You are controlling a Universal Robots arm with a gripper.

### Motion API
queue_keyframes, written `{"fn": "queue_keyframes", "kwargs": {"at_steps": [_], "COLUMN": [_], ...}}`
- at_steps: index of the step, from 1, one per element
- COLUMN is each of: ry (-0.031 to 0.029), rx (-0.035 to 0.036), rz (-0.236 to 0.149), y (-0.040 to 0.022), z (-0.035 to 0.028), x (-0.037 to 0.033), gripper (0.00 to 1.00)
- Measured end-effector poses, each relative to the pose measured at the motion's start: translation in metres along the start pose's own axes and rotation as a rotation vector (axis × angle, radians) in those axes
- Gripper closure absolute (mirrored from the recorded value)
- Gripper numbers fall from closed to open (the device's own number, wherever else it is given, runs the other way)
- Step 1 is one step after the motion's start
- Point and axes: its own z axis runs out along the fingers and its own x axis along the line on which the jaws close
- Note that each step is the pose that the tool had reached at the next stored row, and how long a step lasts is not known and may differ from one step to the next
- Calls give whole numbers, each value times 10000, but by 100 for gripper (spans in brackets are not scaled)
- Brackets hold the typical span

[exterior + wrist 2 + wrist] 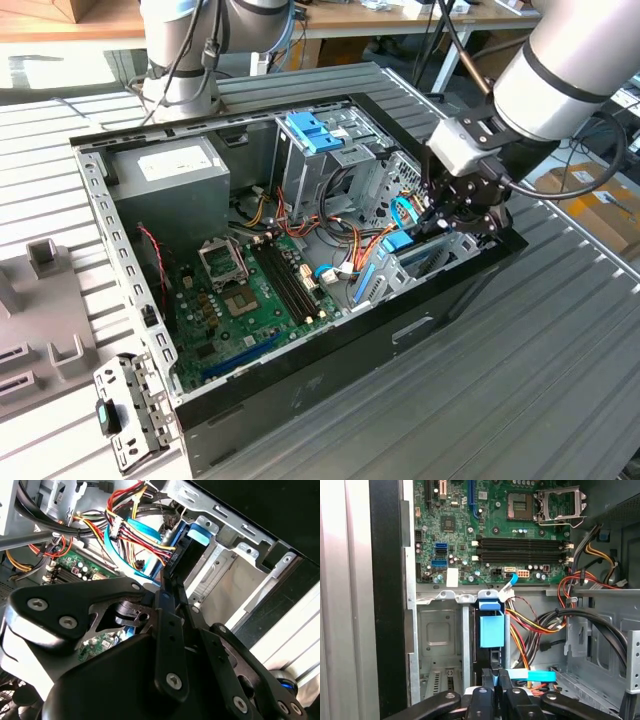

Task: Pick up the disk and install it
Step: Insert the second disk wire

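Observation:
The disk [490, 630] is a thin dark slab with bright blue rails, standing on edge in the metal drive bay [437, 630] at the corner of the open computer case [330, 345]. My gripper [495, 677] is shut on its near end, one finger on each flat side. The second wrist view shows the black fingers [167, 625] meeting on the disk [187, 550], with its blue rail end against the bay's metal wall [225, 580]. In the exterior view the gripper [440, 215] reaches down into the case at the exterior view's right, with the disk [405, 240] below it.
Bundles of red, yellow and black cables [540, 625] and a blue ribbon cable [117, 555] run close beside the disk. The green motherboard [240, 300], a grey power supply [175, 185] and a paler blue tray [312, 130] fill the case. Another arm's base [185, 50] stands behind.

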Motion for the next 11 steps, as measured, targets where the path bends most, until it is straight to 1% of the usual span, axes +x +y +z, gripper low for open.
{"fn": "queue_keyframes", "kwargs": {"at_steps": [5,8,11], "ry": [4,4,5], "rx": [-2,-3,-5], "rz": [-5,-11,-24], "y": [-9,-14,-32], "z": [-59,-62,-60], "x": [-14,-28,-42], "gripper": [84,84,84]}}
